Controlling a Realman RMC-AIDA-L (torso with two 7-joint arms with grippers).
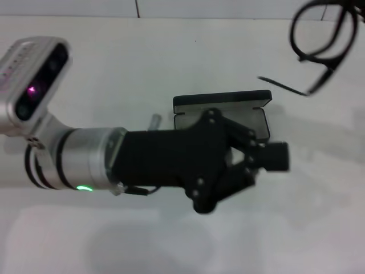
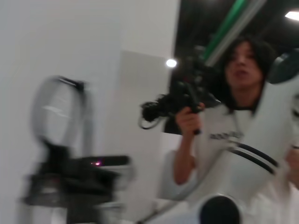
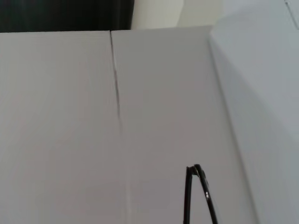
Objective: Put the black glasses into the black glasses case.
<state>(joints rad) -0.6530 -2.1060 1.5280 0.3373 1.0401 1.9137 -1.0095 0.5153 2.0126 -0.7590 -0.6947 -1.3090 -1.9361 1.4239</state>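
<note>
The black glasses case (image 1: 223,100) lies open in the middle of the white table, its grey lining partly showing. My left gripper (image 1: 272,157) hovers over the case's near right part, fingers together and empty, and hides much of the case. The black glasses (image 1: 323,39) hang in the air at the far right, one temple arm dangling towards the case. In the left wrist view they (image 2: 57,111) stand blurred above a dark blurred mass, my right gripper (image 2: 70,183), which holds them. One rim (image 3: 200,196) shows in the right wrist view.
The white table (image 1: 114,74) has a seam at the back (image 1: 137,8). A small grey part of my left arm sticks out by the case's left end. A person holding a camera (image 2: 219,107) stands beyond the table.
</note>
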